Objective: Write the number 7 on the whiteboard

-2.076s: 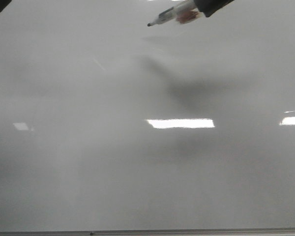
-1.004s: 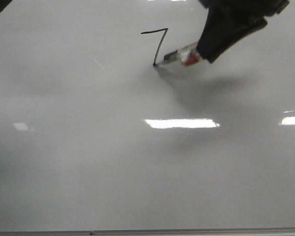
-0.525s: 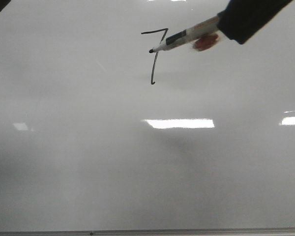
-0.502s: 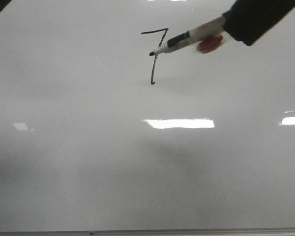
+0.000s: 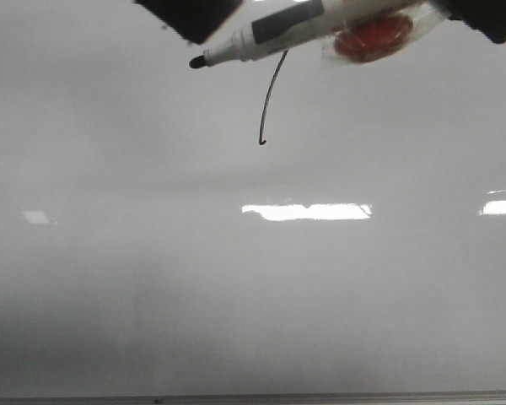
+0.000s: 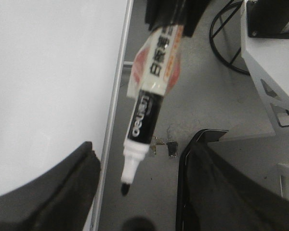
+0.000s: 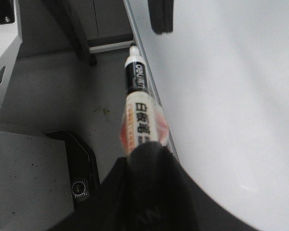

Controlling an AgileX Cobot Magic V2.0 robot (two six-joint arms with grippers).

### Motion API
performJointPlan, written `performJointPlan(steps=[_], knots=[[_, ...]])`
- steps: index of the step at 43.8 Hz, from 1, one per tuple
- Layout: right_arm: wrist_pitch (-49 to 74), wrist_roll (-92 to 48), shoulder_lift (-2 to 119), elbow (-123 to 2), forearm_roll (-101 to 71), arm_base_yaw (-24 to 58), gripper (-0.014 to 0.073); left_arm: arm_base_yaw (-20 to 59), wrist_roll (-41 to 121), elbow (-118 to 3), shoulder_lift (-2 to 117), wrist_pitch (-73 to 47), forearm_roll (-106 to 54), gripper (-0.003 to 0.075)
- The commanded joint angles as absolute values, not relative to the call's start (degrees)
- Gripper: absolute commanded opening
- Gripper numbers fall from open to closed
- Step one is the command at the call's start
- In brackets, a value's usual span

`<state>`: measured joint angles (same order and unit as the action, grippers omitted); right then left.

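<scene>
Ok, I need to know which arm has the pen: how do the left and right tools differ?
The right tool is shut on the marker, while the left tool is open and holds nothing. The right tool grips the marker's tail end; the left tool's fingers stand apart near its tip, not touching it. Both are black.

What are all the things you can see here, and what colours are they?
whiteboard: one, glossy grey-white, fills the front view, thin grey frame along its near edge.
number 7: one, thin black line on the board's far middle; its top bar is hidden behind the marker.
marker: one, white and black with a black tip and a red patch, held above the board.
right gripper: one, black, shut on the marker.
left gripper: one, black, open, near the marker tip.
</scene>
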<state>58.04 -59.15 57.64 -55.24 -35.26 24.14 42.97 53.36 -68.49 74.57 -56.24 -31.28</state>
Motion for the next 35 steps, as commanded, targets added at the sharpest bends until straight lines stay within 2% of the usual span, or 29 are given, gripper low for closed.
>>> performJointPlan(steps=[1, 17, 19, 27, 31, 35], knots=[[56.23, -60.01, 56.68, -56.57, -38.23, 24.23, -0.0107, 45.06, 53.47, -71.53, 75.19, -52.66, -33.8, 0.041], [55.96, -60.01, 56.68, -56.57, -38.47, 24.23, -0.0107, 46.32, 53.47, -73.24, 78.56, -52.19, -34.1, 0.0391], [55.85, -60.01, 56.68, -56.57, -38.64, 24.23, -0.0107, 46.32, 53.47, -73.24, 78.56, -52.33, -34.1, 0.0364], [55.52, -60.01, 56.68, -56.57, -38.98, 24.23, -0.0107, 46.32, 53.47, -73.24, 78.56, -52.62, -34.1, 0.0152], [55.39, -60.01, 56.68, -56.57, -39.19, 24.23, -0.0104, 46.32, 53.47, -73.24, 78.56, -52.62, -34.1, 0.0078], [55.45, -60.01, 56.68, -56.57, -39.22, 24.23, -0.0043, 46.32, 53.47, -73.24, 78.56, -52.62, -34.1, 0.0019]])
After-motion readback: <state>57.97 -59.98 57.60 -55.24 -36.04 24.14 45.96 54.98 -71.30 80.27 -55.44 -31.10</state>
